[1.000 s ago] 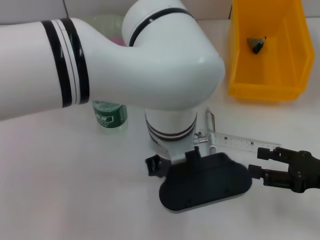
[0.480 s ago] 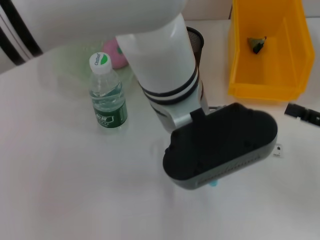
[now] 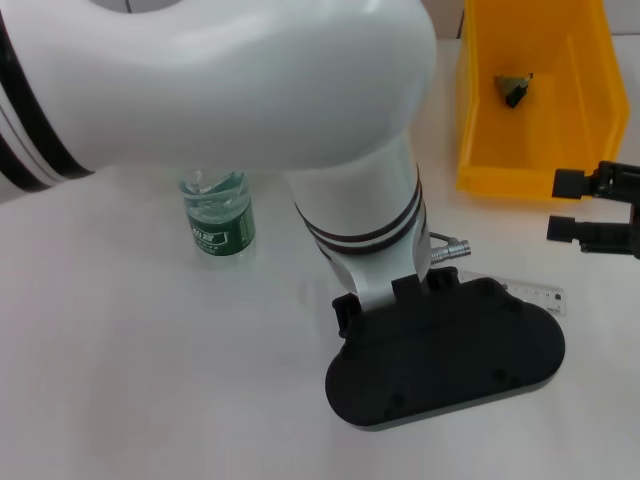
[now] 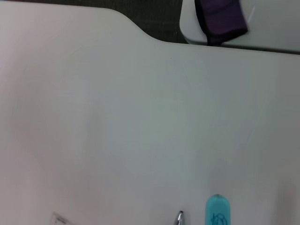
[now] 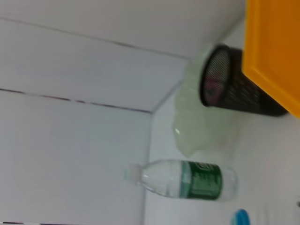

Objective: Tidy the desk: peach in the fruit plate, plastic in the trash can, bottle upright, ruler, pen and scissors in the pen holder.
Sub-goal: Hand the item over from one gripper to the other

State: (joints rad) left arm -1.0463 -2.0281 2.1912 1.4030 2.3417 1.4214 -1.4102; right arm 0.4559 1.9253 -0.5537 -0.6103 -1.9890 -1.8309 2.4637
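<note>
In the head view the left arm fills most of the picture, and its black wrist housing (image 3: 445, 350) hangs low over the front part of the desk (image 3: 150, 380); its fingers are hidden, so I cannot tell if they are apart or together. The ruler (image 3: 540, 294) shows only one end beside the housing, toward the right edge. The right gripper (image 3: 572, 208) waits at the right edge with its fingers apart and nothing between them, just in front of the yellow trash can (image 3: 530, 100), where a dark scrap (image 3: 514, 88) lies inside. The bottle (image 3: 217, 218) stands upright toward the back left.

In the left wrist view the blue pen (image 4: 217, 212) shows above the bare desk with a metal tip (image 4: 180, 217) beside it and the ruler corner nearby. I judge the step in hand is picking the pen; whether the arm has closed on it and is lifting it, I cannot tell.

In the right wrist view the mesh pen holder (image 5: 225, 79) stands beside the trash can, with the pale green fruit plate (image 5: 197, 126) next to it. The large arm itself hides the goal from above
</note>
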